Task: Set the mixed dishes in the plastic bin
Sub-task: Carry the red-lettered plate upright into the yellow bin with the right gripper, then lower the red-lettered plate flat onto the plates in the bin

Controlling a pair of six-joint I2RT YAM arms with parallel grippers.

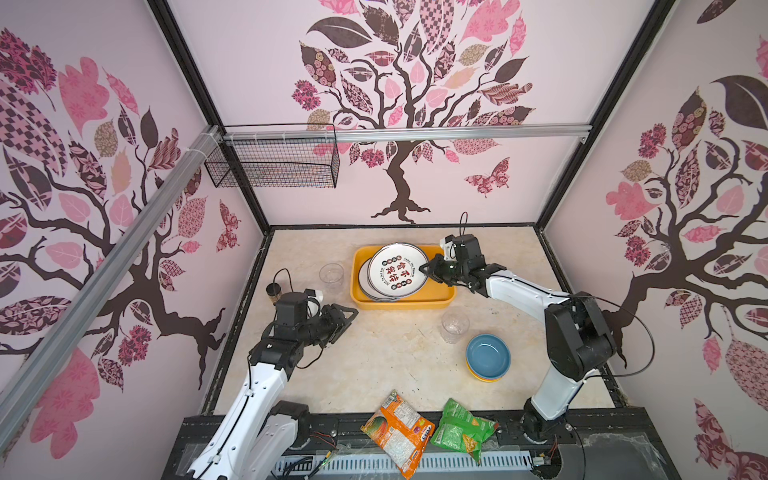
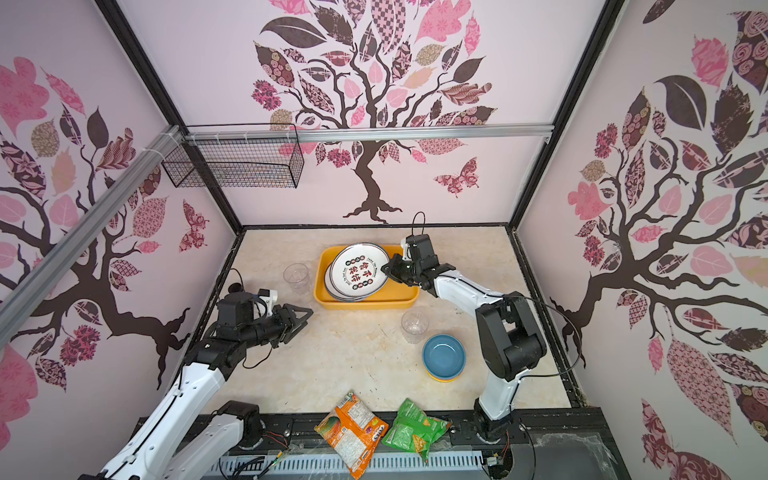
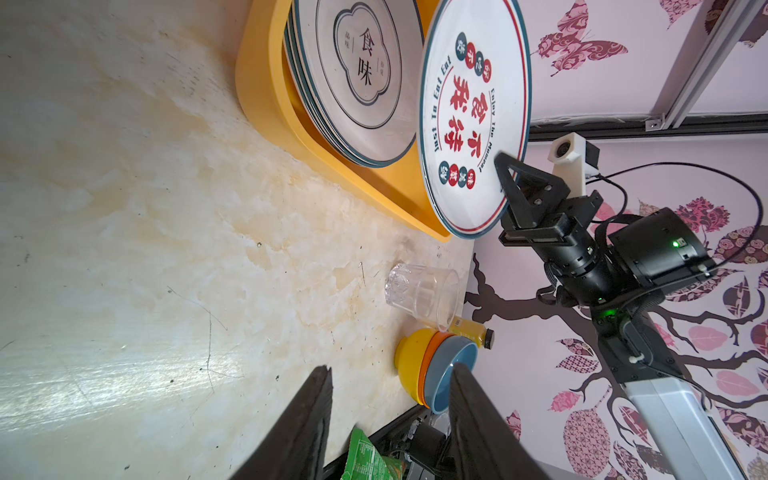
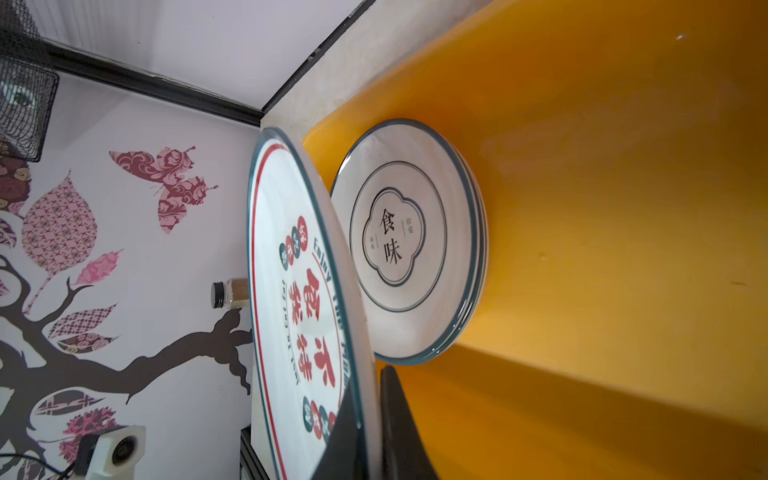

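Item held: red-lettered plate (image 1: 397,270), round and white with a dark green rim line. It is tilted over the plastic bin, above the plates already in there. Whether its low edge touches them cannot be told.
Reason for hold: gripped at the rim only, probably so the underside is free to settle onto the stack.
Writing on held plate: "Just To Eat Eat" and "Enjoy The Moment" around large red Chinese characters, with small red and green roundels whose characters are too small to read.
Stacked plates (image 3: 357,79): lying flat inside the bin at its left end. The top one bears 食味 in black inside a lobed frame, and the side characters are too small to read.
Plastic bin (image 1: 399,305): yellow-orange, near the middle of the table's far edge.
Right end effector (image 1: 424,268): clamped tight on the held plate's rim, one finger on each face.
Left end effector (image 1: 348,320): fingers partly apart with nothing between them. It hangs toward the table's left edge, apart from the bin, likely to leave the bin clear for the other arm.
Clear cups: one cup (image 1: 331,275) just beside the bin's left end, the other (image 1: 455,326) in front of its right end.
Nested bowls (image 1: 487,357): blue in orange in yellow, toward the right edge.
Spice jar (image 1: 273,293): at the left edge.
Snack bags: orange bag (image 1: 399,432) and green bag (image 1: 461,428), overhanging the front edge. Their print is unreadable.
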